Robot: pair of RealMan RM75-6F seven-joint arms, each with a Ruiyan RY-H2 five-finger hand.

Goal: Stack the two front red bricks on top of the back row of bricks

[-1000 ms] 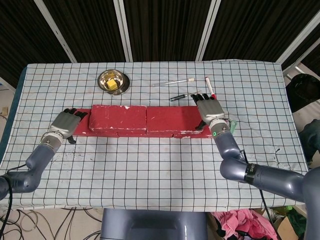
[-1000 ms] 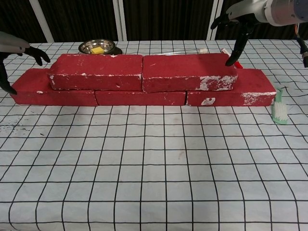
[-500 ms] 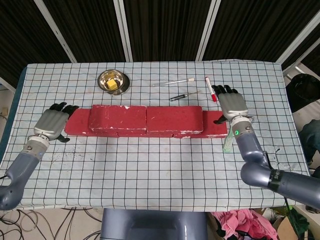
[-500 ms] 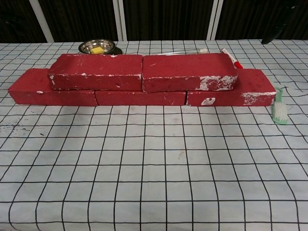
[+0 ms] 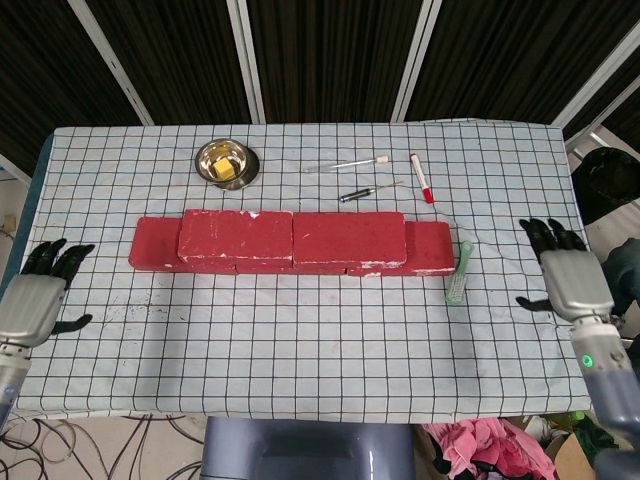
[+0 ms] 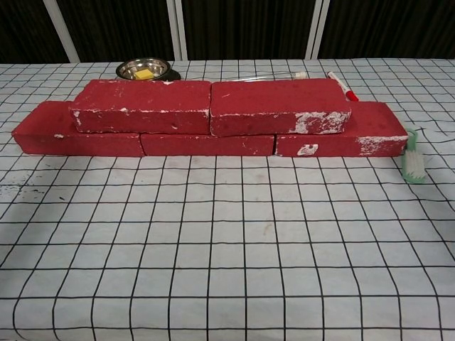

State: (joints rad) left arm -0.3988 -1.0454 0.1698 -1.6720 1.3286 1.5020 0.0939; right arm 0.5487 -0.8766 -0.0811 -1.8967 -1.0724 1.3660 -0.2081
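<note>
Red bricks [image 6: 213,117] — white-flecked — on a black-gridded white tablecloth [image 6: 227,256].

Stacked red bricks [image 5: 292,241], hands apart

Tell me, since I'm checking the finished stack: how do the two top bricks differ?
The left top brick has only thin white scuffs along its edges; the right top brick has a big white patch on its front right corner. Both are red, lie flat, butt end to end, and rest on the bottom row.

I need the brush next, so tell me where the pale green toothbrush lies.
The pale green toothbrush lies on the checked tablecloth just off the right end of the red brick wall; in the chest view it is at the far right.
</note>
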